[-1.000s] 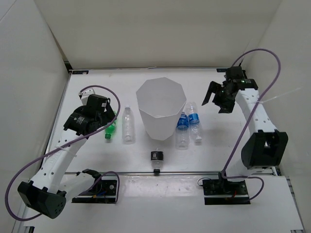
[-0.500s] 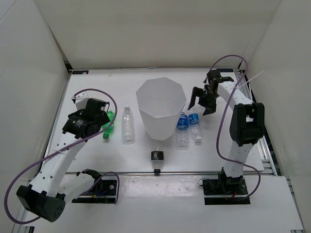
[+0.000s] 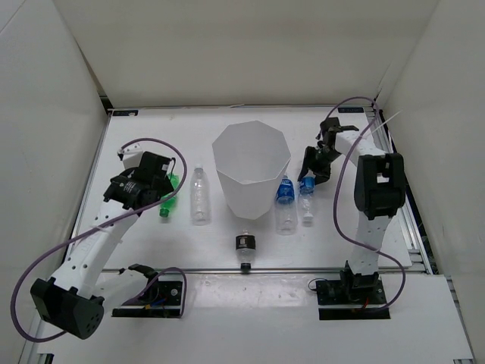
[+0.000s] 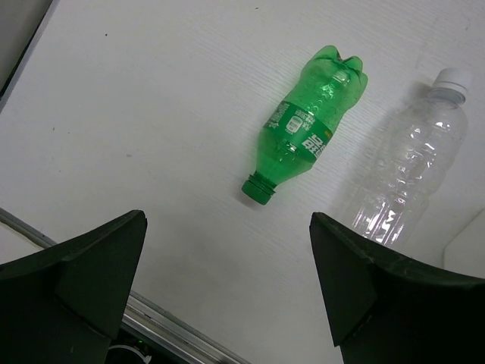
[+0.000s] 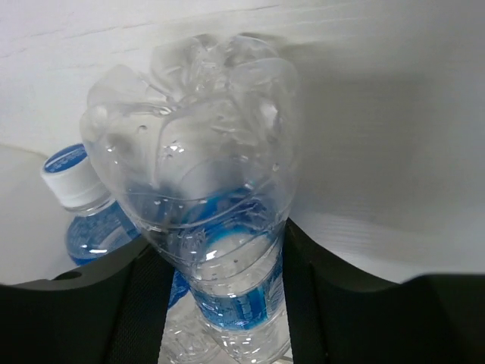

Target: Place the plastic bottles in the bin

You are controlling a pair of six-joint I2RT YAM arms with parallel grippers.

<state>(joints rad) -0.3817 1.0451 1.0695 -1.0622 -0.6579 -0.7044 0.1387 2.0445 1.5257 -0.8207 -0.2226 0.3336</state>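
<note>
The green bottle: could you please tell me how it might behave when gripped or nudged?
The green bottle lies on its side, round-bodied, so a sideways nudge would probably roll it. It looks empty, so likely light. Its thin plastic may dent under a firm squeeze.

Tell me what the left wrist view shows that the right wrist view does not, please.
Only the left wrist view: the green bottle and the clear white-capped bottle lying beyond the open left gripper. Only the right wrist view: the right gripper closed on a blue-labelled bottle, with a second blue-labelled bottle beside it. Both: the white table.
</note>
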